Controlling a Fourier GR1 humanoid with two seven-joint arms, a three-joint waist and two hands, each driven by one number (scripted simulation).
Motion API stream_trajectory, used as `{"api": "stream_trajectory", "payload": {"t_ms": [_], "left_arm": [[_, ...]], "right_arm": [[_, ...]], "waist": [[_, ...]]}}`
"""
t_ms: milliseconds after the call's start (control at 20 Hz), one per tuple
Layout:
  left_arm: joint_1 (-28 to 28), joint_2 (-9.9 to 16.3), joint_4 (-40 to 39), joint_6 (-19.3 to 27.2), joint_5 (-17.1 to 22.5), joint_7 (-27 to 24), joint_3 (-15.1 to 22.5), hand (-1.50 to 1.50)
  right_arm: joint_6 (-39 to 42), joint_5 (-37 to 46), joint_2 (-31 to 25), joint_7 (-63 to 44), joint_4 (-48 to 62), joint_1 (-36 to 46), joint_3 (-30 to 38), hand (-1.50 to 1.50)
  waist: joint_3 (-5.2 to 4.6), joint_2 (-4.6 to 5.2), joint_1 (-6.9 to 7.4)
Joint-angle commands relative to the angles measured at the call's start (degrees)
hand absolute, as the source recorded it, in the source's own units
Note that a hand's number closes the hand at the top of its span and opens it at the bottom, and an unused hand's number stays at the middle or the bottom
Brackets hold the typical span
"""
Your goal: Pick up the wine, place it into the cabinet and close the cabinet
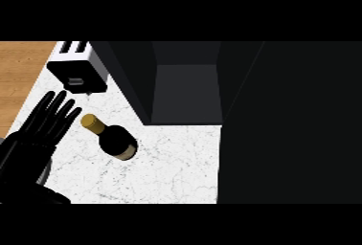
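Wine (113,139) stands on the white marbled worktop (163,172), a dark bottle seen steeply from above. Its gold cap points toward the upper left of the view and its pale label shows at the lower right side of the body. Nothing touches the bottle. It is outside the cabinet, just in front of the cabinet's left lower corner.

To the left of the bottle is the left hand (39,131). It is black, with the fingers straight and spread, pointing up and a little to the right. The hand is open and holds nothing. Its fingertips are near the gold cap, but a narrow strip of worktop shows between them, so they are apart. The forearm comes in from the lower left corner of the view.

The right hand does not show in the view.

The cabinet (185,91) is dark and stands open behind the bottle. Inside, a grey floor and a darker back wall can be seen, and no object is visible in the compartment. At the right side a big dark panel (290,124) covers the view from top to bottom. It is probably the open door of the cabinet, but I cannot tell this for sure.

A toaster (76,72) stands at the upper left, on the far part of the worktop, well apart from the bottle. It has a black body and a light top with two slots. Left of the worktop is a wooden floor (21,67).
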State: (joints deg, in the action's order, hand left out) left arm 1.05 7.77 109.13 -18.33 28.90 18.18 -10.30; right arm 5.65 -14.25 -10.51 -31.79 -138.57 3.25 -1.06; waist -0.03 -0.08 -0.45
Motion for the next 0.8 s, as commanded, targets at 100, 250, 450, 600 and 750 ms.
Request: {"api": "stream_trajectory", "payload": {"t_ms": [100,250,450,600,750], "left_arm": [[-1.68,-0.07,-9.45,-2.48,-4.80,-7.95,-1.78,-1.50],[0.28,-2.82,-9.14,-1.93,-9.58,-12.40,0.80,-1.50],[-2.71,-3.91,-17.96,-2.22,-12.86,-17.29,1.66,-1.50],[-4.24,0.13,-23.07,-5.74,-9.89,-18.45,-2.17,-1.50],[-0.67,-0.82,-18.85,-5.32,-9.94,-18.22,-1.40,-1.50]], "right_arm": [[-1.75,-3.15,1.15,-4.29,-8.59,-0.21,-0.08,-1.50],[1.72,-7.08,-0.72,-2.83,-7.48,-2.49,3.64,-1.50],[-2.62,-2.44,1.18,-7.26,-9.71,1.09,-0.78,-1.50],[-0.27,-5.99,-0.02,-6.18,-10.76,-1.11,1.94,-1.50],[-0.10,-9.72,-1.21,-7.46,-11.82,-0.59,6.26,-1.50]], "waist": [[-0.02,0.03,-0.01],[0.03,0.00,0.08],[-0.04,0.03,-0.15],[-0.01,0.01,-0.33],[0.04,-0.16,-0.12]]}}
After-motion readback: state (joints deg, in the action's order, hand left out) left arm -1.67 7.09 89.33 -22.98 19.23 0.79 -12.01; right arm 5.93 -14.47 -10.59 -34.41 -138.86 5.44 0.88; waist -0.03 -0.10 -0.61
